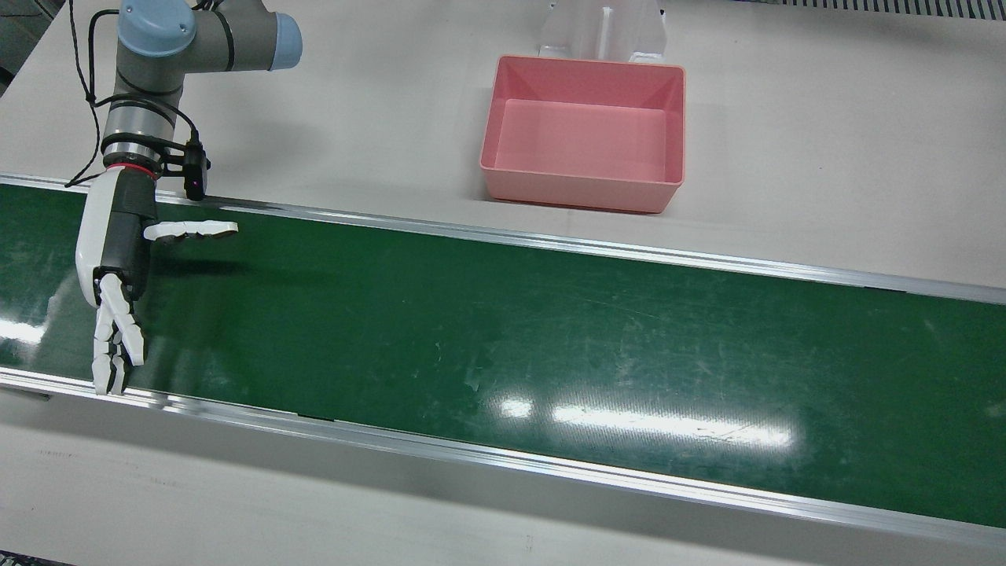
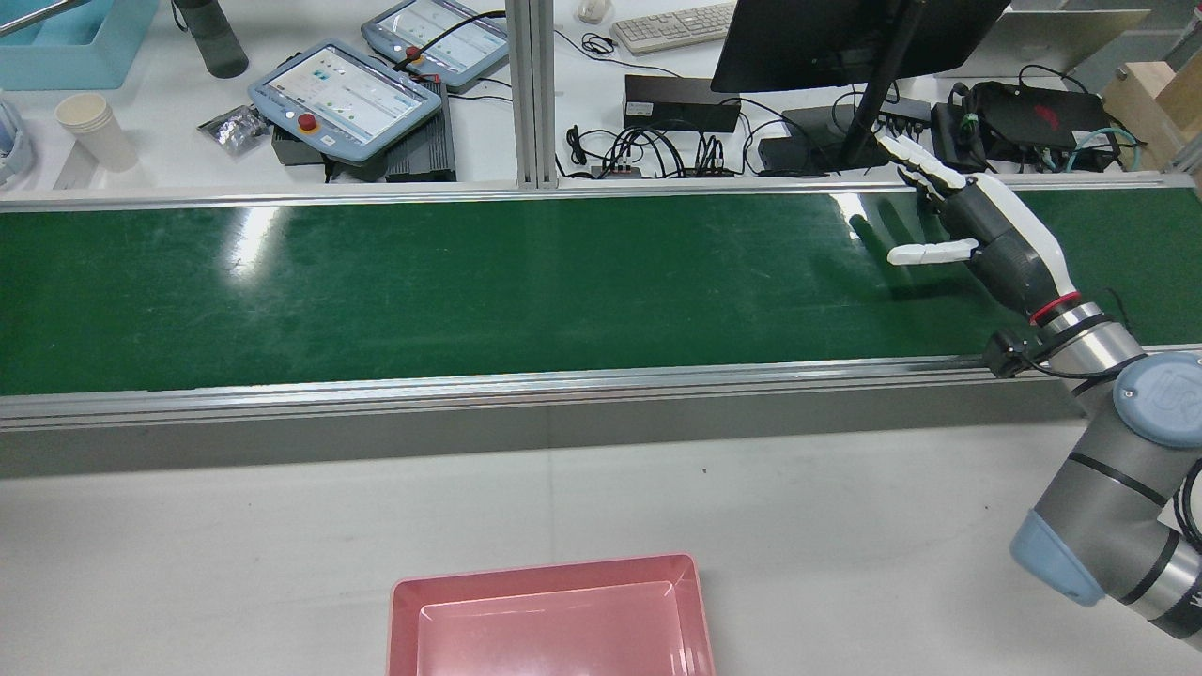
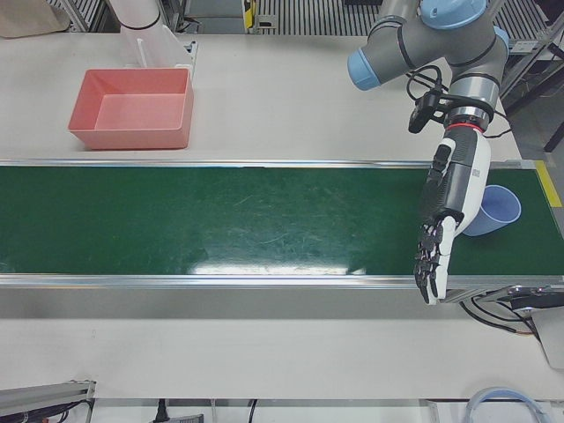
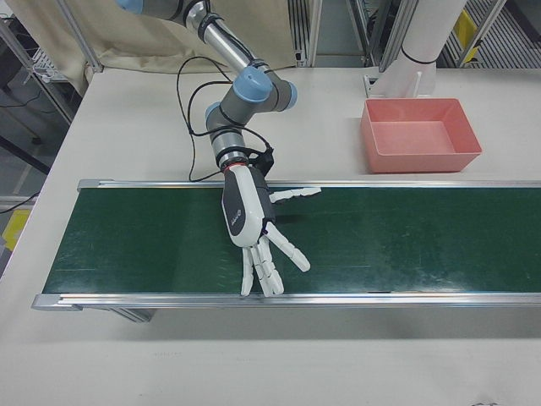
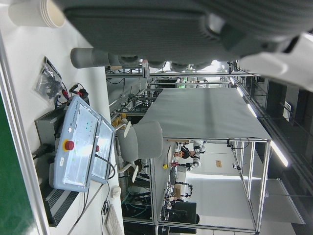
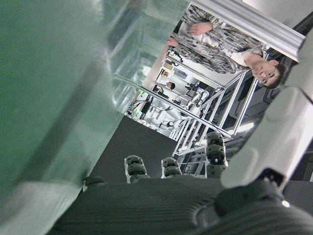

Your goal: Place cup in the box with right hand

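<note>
Notably, I held the right hand (image 1: 118,259) empty, fingers spread, over the green conveyor belt (image 1: 550,330), while the light-blue plastic cup (image 3: 500,207) sat well apart beside the left hand (image 3: 449,194), so a mistimed grasp might miss it, short of the pink plastic box (image 1: 581,195).

Showing a conveyor belt (image 1: 550,338) running side to side across the table (image 1: 825,157). Placing the box (image 1: 583,192) on the table on the robot's side of the belt, near its rail but apart from it, roughly midway along. Placing the cup (image 3: 500,210) on the belt at its end on the robot's left, just beside the left hand (image 3: 449,198) and partly hidden behind it. Setting the right hand (image 1: 118,267) above the belt towards the opposite end, well apart from both cup and box.
</note>
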